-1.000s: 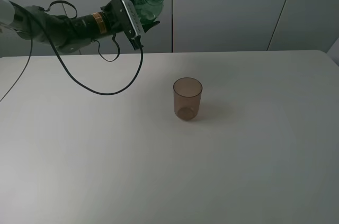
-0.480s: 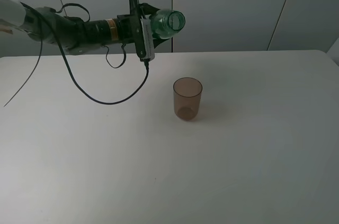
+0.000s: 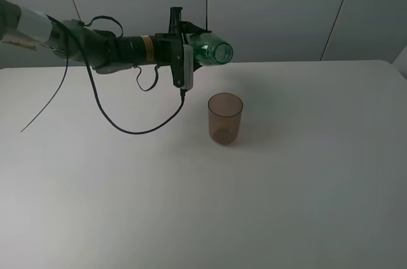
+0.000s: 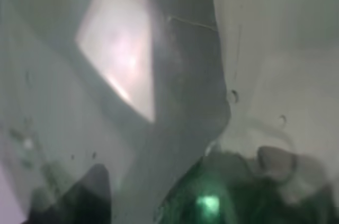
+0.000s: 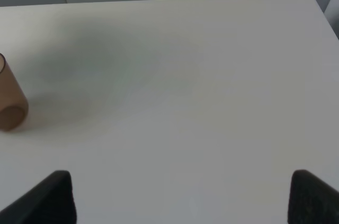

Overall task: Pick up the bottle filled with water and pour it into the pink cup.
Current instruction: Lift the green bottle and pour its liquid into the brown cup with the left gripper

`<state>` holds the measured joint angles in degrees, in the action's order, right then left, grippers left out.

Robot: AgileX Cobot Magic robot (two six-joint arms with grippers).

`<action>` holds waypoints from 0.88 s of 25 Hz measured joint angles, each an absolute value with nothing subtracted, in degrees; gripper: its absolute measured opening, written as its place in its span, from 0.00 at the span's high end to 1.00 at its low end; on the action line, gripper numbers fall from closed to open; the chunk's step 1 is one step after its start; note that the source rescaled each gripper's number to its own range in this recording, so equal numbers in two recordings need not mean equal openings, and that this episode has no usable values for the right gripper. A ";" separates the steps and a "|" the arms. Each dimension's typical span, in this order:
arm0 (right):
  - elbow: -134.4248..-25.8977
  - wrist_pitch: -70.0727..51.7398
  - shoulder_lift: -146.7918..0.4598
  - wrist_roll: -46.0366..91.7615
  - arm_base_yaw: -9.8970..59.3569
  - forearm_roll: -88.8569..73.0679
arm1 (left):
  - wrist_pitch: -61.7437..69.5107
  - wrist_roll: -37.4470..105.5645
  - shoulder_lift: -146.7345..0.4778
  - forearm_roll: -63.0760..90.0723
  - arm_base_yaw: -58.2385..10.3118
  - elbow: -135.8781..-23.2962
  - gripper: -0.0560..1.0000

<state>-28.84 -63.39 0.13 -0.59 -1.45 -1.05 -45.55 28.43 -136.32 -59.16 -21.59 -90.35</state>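
Observation:
My left gripper (image 3: 189, 53) is shut on the green-tinted bottle (image 3: 211, 51) and holds it in the air, lying nearly level with its open mouth pointing right. The mouth is above and slightly behind the pink cup (image 3: 225, 118), a little to its left. The cup stands upright on the white table (image 3: 305, 186). I see no water stream. The left wrist view is a close blur with the bottle's green (image 4: 212, 200) low in it. My right gripper (image 5: 183, 203) is open and empty over the table, with the cup (image 5: 9, 102) far off at the edge of the right wrist view.
A black cable (image 3: 127, 126) hangs from the left arm and droops close to the tabletop left of the cup. Grey wall panels (image 3: 273, 8) stand behind the table's far edge. The right gripper does not show in the exterior high view.
The left arm has moved right and down with the bottle. The bottle has tipped from mouth-up to nearly level, its mouth now close above the cup. The cup has not moved.

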 joint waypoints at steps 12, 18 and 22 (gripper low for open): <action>-28.84 -63.39 0.13 -0.59 -1.45 -1.05 | -43.91 34.25 -136.32 -63.84 -21.84 -90.37 0.95; -28.84 -63.39 0.13 -0.59 -1.45 -1.05 | -42.18 38.14 -136.32 -64.35 -22.57 -90.47 0.95; -28.84 -63.39 0.13 -0.59 -1.45 -1.05 | -41.84 40.60 -136.32 -64.47 -22.57 -90.47 0.95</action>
<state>-28.84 -63.39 0.13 -0.59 -1.45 -1.05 -41.84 40.60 -136.32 -64.47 -22.57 -90.47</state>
